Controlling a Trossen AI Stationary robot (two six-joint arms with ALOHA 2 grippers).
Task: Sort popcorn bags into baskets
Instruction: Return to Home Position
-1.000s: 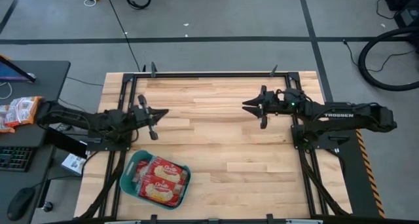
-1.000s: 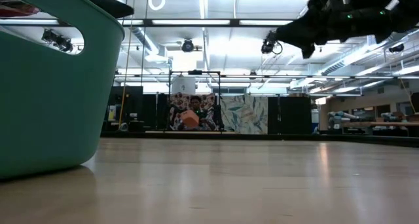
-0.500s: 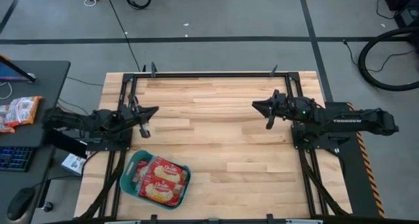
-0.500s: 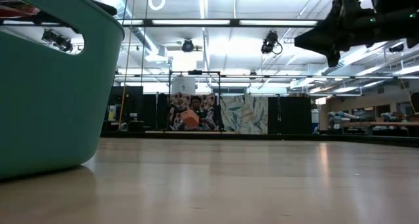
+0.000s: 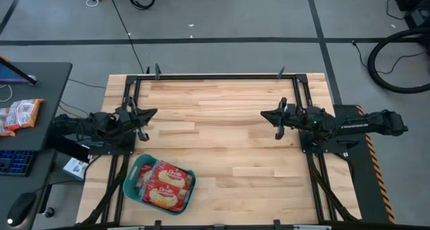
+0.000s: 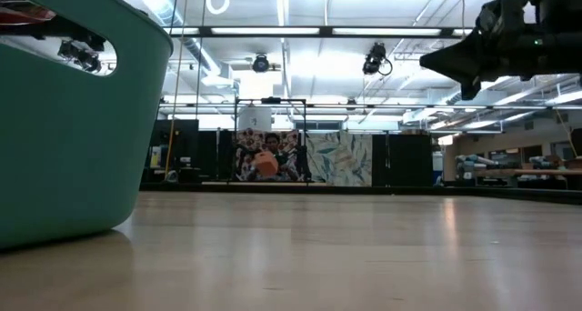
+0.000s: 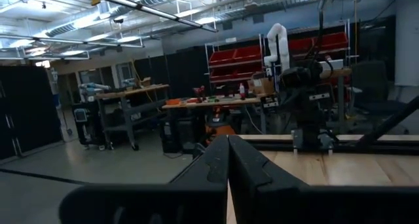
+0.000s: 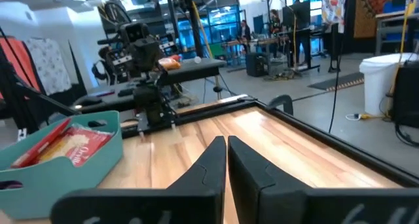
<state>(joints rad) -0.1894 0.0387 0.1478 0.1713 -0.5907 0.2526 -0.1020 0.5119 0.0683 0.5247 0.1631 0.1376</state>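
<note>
Meanwhile left gripper (image 5: 152, 112) and right gripper (image 5: 264, 113) hover closed; popcorn bags (image 5: 168, 183) fill basket (image 5: 130, 182).

Black left arm (image 5: 87, 126), right arm (image 5: 356, 124) (white lettering).

Wood table (image 5: 228, 142) (matt planks), basket (image 5: 130, 184) — smooth plastic

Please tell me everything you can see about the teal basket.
The teal basket is a shallow rounded-rectangular tray, seemingly smooth plastic, with a raised rim and a handle cutout in each of two opposite walls. It sits flat but askew on the wooden table, near a corner on the left arm's side. Red popcorn bags lie stacked inside; nothing else touches it.
</note>
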